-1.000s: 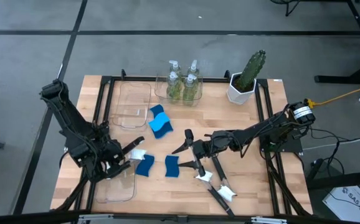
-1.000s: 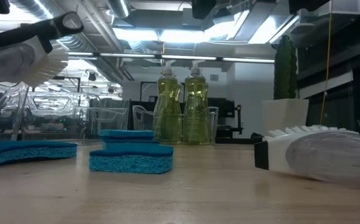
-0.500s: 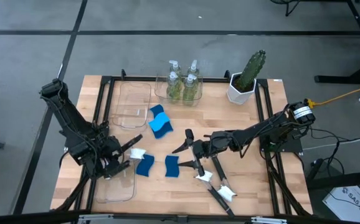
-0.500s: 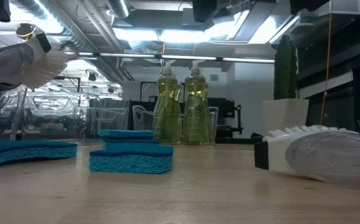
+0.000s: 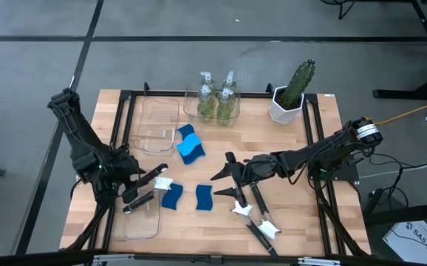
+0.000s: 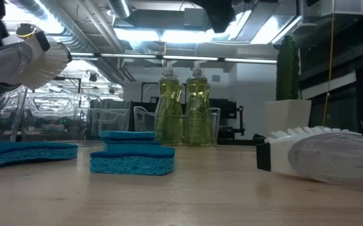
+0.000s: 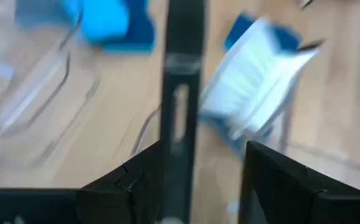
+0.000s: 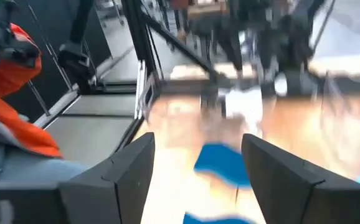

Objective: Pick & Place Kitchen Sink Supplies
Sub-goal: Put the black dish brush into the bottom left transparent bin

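Left end effector (image 5: 144, 189) grips a black-handled dish brush (image 5: 151, 185) off the table (image 5: 287, 148), w/ another brush's white head just above the near clear bin's (image 5: 138, 220) rim, beside a blue sponge (image 5: 171, 196). Right end effector (image 5: 227, 177) hangs open over mid-table, holding nothing, near two more brushes (image 5: 254, 214) lying flat. Soap bottles (image 5: 217, 96) stand in a clear bin at the far edge, beside a potted cactus (image 5: 291, 92).
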Robot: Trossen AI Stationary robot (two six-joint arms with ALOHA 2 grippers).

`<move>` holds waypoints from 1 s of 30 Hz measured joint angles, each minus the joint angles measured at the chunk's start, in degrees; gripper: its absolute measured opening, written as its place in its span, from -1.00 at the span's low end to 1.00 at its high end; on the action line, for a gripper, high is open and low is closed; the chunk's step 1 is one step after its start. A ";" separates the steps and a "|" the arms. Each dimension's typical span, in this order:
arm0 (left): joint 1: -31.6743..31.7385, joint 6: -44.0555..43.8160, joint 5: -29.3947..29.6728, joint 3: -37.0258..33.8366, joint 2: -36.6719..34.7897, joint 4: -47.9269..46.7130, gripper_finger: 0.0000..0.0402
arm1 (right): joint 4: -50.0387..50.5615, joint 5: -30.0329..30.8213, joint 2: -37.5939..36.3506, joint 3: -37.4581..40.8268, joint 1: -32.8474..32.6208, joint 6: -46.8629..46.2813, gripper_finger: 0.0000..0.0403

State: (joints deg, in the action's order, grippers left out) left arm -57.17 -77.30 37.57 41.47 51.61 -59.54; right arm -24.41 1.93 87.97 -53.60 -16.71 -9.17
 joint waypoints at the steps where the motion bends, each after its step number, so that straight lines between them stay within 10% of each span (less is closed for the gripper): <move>1: 0.00 2.02 1.37 0.00 -0.69 1.42 0.06 | 2.52 -0.02 -0.81 0.00 -0.02 -1.92 0.19; 15: 1.24 44.52 16.85 0.07 -6.57 34.54 0.07 | 41.98 -9.01 -6.58 0.00 -0.88 -41.42 0.19; 30: 17.90 49.60 4.39 0.07 -2.57 41.93 0.05 | 60.71 0.42 -6.19 0.57 -5.92 -52.25 0.19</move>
State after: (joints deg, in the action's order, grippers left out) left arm -39.27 -27.70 41.96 41.54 49.03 -17.61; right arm 36.30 2.35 81.78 -53.04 -22.63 -61.42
